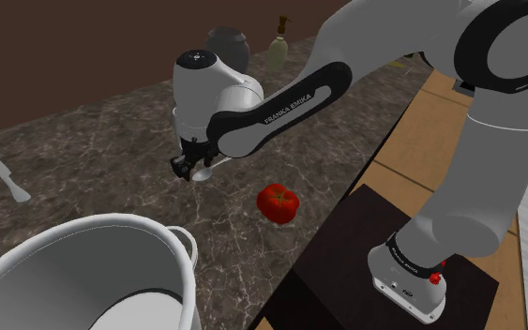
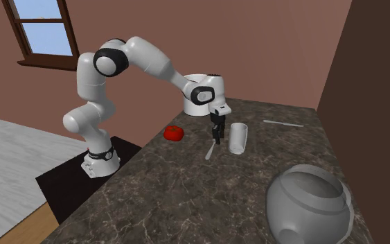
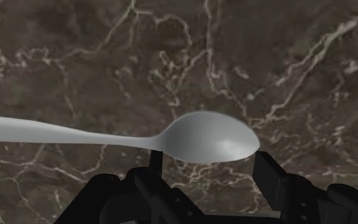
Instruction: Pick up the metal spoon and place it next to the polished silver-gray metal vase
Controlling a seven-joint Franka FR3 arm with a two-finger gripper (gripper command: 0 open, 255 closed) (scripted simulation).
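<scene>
My black two-finger pincer (image 3: 210, 159) is open, fingers apart on either side of the bowl of the pale grey metal spoon (image 3: 212, 137). The spoon lies flat on the dark veined marble desk (image 3: 75, 63). Just beside it stands a pale grey cylindrical glass (image 2: 238, 138), upright. Farther off: a red tomato (image 2: 174, 133) and a white knife (image 2: 283, 123).

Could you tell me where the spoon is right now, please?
The spoon lies on the dark marbled counter. In the second exterior view it is between the red tomato and the pale upright cylinder, just beneath the open pincer.
</scene>
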